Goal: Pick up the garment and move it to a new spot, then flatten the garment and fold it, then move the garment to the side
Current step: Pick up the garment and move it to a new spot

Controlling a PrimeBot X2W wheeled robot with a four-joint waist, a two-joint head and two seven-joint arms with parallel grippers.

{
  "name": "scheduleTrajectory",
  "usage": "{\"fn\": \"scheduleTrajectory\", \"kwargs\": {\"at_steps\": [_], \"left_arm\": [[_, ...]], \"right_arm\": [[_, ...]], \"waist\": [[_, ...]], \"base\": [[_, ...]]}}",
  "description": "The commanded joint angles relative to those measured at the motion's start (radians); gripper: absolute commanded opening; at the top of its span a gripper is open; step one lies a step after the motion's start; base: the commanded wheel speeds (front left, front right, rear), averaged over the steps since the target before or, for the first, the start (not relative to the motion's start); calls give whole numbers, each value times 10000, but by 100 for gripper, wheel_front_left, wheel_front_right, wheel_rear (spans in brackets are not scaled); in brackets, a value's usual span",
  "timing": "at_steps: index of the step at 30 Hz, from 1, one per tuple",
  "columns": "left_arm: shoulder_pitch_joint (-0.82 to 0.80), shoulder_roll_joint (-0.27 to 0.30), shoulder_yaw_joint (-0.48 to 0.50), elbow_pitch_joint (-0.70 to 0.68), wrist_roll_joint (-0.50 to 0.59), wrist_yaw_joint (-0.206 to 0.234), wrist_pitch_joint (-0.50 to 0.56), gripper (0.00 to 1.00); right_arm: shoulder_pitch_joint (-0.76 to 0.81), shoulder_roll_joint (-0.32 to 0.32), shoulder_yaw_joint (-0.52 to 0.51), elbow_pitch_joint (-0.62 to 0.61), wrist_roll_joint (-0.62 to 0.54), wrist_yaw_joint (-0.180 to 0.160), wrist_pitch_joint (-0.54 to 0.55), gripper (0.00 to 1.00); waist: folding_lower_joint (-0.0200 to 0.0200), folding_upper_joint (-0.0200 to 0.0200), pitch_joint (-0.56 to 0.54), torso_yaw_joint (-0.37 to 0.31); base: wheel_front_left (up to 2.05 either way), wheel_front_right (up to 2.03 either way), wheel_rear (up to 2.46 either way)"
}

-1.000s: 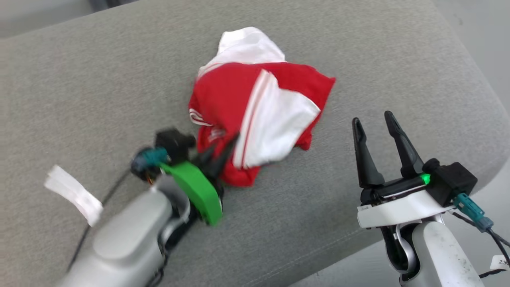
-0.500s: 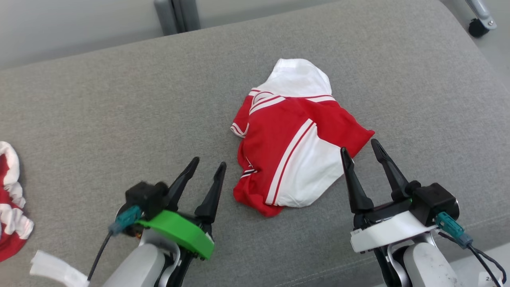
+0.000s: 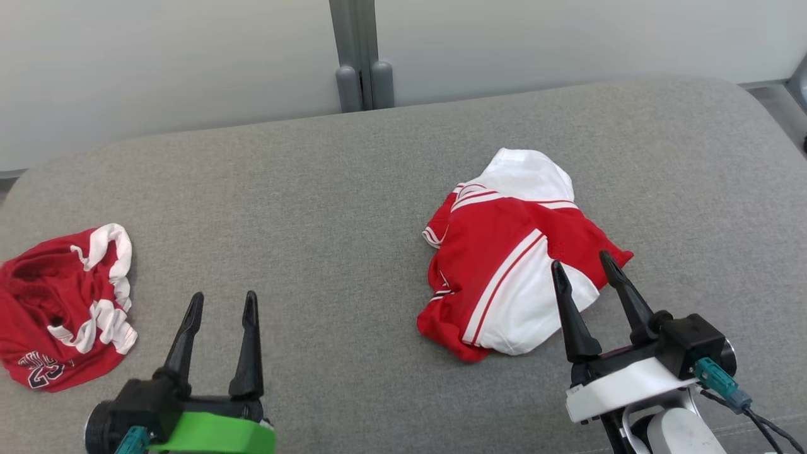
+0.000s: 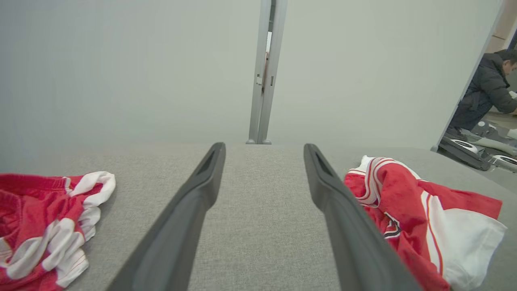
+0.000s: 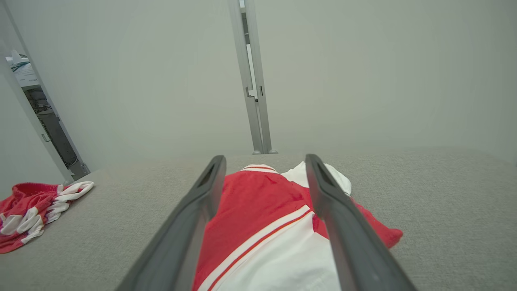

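My left gripper [image 3: 224,294] and right gripper [image 3: 581,258] both have jaws spread, empty. The red-and-white jersey [image 3: 498,233] lies crumpled on the grey cushion [image 3: 315,189], rightward; I judge much remains.

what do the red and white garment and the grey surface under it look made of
Red and white garment: likely thin synthetic jersey knit, smooth; it slumps in soft folds. Grey surface: matte woven upholstery fabric, probably padded; visible weave, rounded edges.

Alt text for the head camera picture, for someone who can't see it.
A crumpled red-and-white jersey lies on a grey cushion, the open right gripper at its near edge. The open left gripper is near a second red garment.
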Motion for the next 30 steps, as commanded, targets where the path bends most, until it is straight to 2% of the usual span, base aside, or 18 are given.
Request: {"fn": "scheduleTrajectory", "kwargs": {"at_steps": [1,7,14,30], "left_arm": [[340,-116,209,-72,233,-48,0,100],[1017,-585,1111,-192,865,-420,-2,100],[1243,-676,1239,14,1321,-568,-3,100],[1193,-682,938,405,1080,-340,-3,100]], "right_arm": [[136,-14,-13,50,-45,5,-34,100],[436,-14,-204,263,53,5,-32,100],[653,-16,-302,430,65,5,-34,100],[725,-16,-254,557,-45,5,-34,100]], "waist": [[1,0,-249,196],[1,0,-388,256],[1,0,-532,308],[1,0,-710,400]], "base": [[0,0,0],[0,0,0],[0,0,0],[0,0,0]]}}
